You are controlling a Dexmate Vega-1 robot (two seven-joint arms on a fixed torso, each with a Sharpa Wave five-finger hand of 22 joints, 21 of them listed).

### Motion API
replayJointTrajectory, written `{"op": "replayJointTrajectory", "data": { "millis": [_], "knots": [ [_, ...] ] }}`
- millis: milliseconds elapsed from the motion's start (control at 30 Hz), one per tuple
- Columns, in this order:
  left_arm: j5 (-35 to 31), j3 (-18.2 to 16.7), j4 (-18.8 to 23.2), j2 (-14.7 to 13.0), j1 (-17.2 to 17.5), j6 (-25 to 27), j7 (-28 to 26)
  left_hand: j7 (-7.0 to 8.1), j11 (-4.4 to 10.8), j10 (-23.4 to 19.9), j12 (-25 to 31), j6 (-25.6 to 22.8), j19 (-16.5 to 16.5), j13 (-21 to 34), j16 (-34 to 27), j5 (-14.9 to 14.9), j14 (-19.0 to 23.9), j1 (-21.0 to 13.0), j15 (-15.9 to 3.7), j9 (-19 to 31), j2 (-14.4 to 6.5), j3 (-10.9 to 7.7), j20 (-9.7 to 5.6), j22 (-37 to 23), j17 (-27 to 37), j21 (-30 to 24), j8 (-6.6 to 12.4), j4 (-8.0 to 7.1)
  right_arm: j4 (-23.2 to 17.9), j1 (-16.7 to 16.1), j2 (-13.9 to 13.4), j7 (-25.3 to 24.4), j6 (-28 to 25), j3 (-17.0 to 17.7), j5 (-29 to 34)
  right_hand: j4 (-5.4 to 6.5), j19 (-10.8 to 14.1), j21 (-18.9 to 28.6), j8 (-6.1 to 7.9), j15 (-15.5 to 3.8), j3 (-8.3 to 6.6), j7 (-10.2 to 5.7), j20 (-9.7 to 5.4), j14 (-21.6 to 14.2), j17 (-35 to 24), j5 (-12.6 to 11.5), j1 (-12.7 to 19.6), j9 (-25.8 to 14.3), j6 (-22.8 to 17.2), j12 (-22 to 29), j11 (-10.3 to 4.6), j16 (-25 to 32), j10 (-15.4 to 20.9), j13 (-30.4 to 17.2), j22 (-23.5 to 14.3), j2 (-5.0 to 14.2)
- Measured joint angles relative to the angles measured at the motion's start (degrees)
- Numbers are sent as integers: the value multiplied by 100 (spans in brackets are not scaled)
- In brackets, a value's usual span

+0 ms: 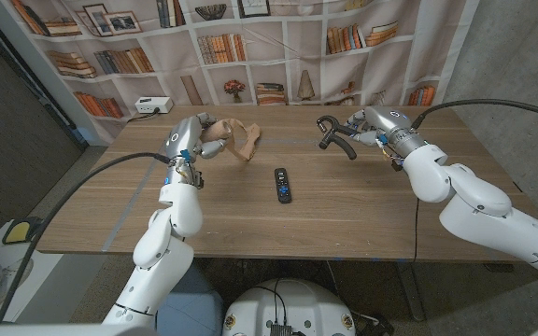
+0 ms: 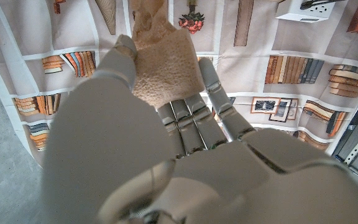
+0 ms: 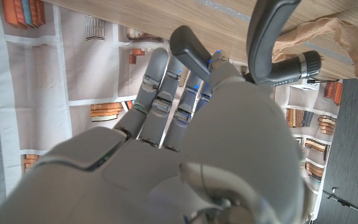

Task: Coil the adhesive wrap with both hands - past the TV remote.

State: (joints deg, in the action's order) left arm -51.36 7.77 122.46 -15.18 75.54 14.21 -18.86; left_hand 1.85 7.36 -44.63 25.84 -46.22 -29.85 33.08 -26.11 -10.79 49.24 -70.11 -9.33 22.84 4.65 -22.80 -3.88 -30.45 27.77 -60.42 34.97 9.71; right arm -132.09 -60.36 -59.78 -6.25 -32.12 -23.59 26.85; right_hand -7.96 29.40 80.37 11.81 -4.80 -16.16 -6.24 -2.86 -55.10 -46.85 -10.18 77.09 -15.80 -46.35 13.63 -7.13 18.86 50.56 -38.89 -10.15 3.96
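Note:
A tan adhesive wrap (image 1: 243, 142) hangs crumpled above the table's far left part. My left hand (image 1: 197, 138) grips one end of it, and in the left wrist view the wrap (image 2: 165, 65) sits between the thumb and the fingers (image 2: 219, 99) of that hand (image 2: 166, 149). The black TV remote (image 1: 283, 184) lies flat in the table's middle, nearer to me than the wrap. My right hand (image 1: 370, 124) hovers at the far right holding a black hand-grip exerciser. The wrap (image 3: 331, 34) also shows beyond that hand.
The black hand-grip exerciser (image 1: 334, 135) is held in my right hand, above the table. A white box (image 1: 153, 105) sits at the back left corner. A bookshelf backdrop stands behind the wooden table (image 1: 250, 219).

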Motion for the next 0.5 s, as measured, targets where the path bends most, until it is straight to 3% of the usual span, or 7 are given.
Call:
{"op": "replayJointTrajectory", "data": {
  "millis": [500],
  "knots": [
    [235, 64, -139, 77, -271, -42, -171, 0, -31, -31, -22, 19, 29, -1, 56, 0, 0, 0, 0, 1, 0, -2, 30, 90, 74, -109, 30, -2, -9, -6, 3, 66, 217, -40, 47, 0, -19, 0, 0, 0, 0, 1, 19, 0, 2, 6, 0, -5, 1, -25, -7, 0, 8, -28, 0, 0]
  ]
}}
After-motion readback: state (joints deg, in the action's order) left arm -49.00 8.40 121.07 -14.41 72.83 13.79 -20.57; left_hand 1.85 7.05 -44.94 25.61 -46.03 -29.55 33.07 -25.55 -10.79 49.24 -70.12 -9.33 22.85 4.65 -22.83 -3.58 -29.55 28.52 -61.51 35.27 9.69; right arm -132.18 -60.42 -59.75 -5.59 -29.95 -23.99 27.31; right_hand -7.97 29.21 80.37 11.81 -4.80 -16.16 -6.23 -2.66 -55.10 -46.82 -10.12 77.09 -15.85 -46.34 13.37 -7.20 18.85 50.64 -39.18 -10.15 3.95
